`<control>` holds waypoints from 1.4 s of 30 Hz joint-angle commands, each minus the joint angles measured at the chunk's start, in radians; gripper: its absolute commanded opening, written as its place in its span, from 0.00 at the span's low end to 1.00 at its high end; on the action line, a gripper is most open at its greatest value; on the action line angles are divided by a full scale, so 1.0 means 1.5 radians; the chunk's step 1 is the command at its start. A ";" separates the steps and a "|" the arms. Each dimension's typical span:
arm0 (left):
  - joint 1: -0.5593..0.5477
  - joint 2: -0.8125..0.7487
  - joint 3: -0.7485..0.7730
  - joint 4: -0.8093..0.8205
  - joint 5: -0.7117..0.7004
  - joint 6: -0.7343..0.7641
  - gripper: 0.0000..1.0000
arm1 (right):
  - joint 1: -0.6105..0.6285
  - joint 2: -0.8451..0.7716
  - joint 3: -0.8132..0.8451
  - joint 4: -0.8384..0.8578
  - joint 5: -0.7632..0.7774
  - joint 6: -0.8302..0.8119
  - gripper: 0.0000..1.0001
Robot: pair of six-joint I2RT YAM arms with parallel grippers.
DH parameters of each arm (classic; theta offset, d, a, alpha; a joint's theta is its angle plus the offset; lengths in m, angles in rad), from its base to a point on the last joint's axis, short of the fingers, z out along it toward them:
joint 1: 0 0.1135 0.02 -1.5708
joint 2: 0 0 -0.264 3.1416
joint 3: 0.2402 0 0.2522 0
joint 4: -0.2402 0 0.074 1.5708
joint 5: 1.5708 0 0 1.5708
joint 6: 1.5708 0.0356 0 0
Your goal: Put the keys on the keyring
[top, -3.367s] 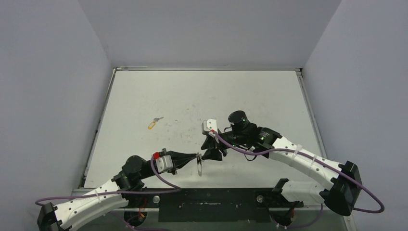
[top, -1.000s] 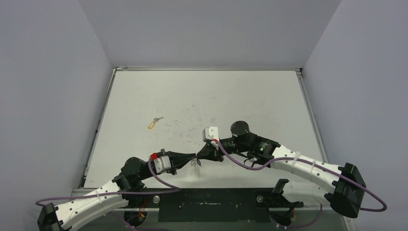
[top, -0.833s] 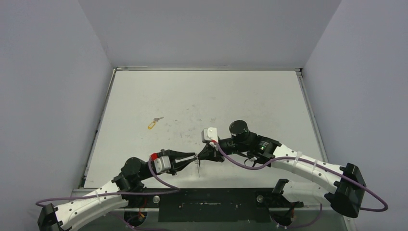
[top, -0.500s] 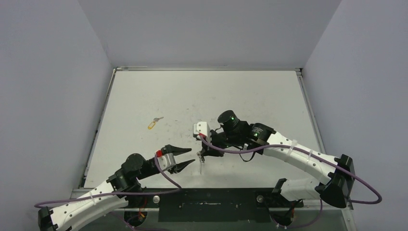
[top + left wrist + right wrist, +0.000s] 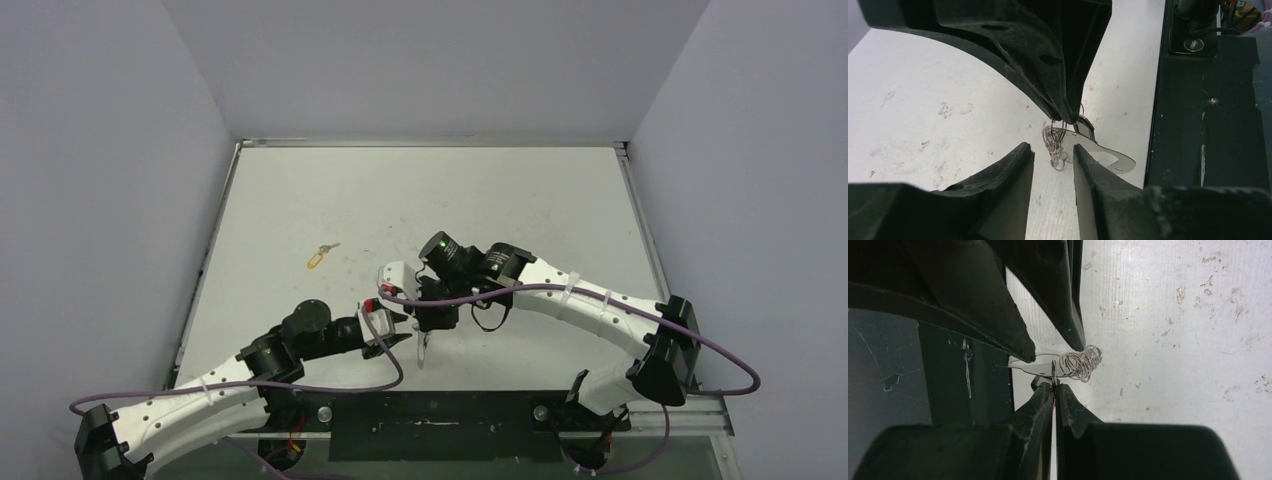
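While I watch from overhead, the left arm comes in low from the keyring's (image 5: 424, 350) left, its left gripper (image 5: 394, 332) just beside the keyring. The right arm arches in from the keyring's right and bends its wrist downward, so the right gripper (image 5: 428, 326) points at the table (image 5: 520, 200) directly above the keyring, which hangs from it. The key with the yellow tag (image 5: 317, 258) lies flat, well up and left of the keyring.

On the left wrist camera, the left fingers (image 5: 1013, 170) stand apart, with the keyring's chain of small rings (image 5: 1053, 147) in the gap just beyond their tips.

On the right wrist camera, I see the right jaws pressed together on a thin ring at the keyring's top, the left fingers just past it.
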 commanded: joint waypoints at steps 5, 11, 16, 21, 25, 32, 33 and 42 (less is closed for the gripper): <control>-0.002 0.036 0.009 0.096 0.034 -0.009 0.19 | 0.014 0.006 0.031 0.023 0.004 0.024 0.00; -0.002 0.051 0.006 0.113 0.041 -0.013 0.10 | 0.018 0.007 0.031 0.024 0.004 0.025 0.00; -0.002 0.074 0.017 0.095 0.052 -0.002 0.09 | 0.019 0.002 0.032 0.025 0.006 0.025 0.00; -0.002 0.090 0.031 0.059 0.056 0.014 0.13 | 0.020 0.001 0.031 0.026 0.009 0.025 0.00; -0.002 0.093 0.029 0.067 0.064 0.014 0.03 | 0.020 0.003 0.030 0.027 0.009 0.025 0.00; -0.002 0.085 0.013 0.096 0.066 -0.004 0.00 | 0.018 -0.002 0.018 0.051 0.030 0.029 0.12; -0.002 0.079 0.007 0.109 0.064 -0.009 0.00 | 0.015 -0.007 0.012 0.060 0.032 0.032 0.20; -0.002 -0.001 -0.085 0.261 0.021 -0.068 0.00 | -0.070 -0.104 -0.099 0.196 -0.058 0.054 0.44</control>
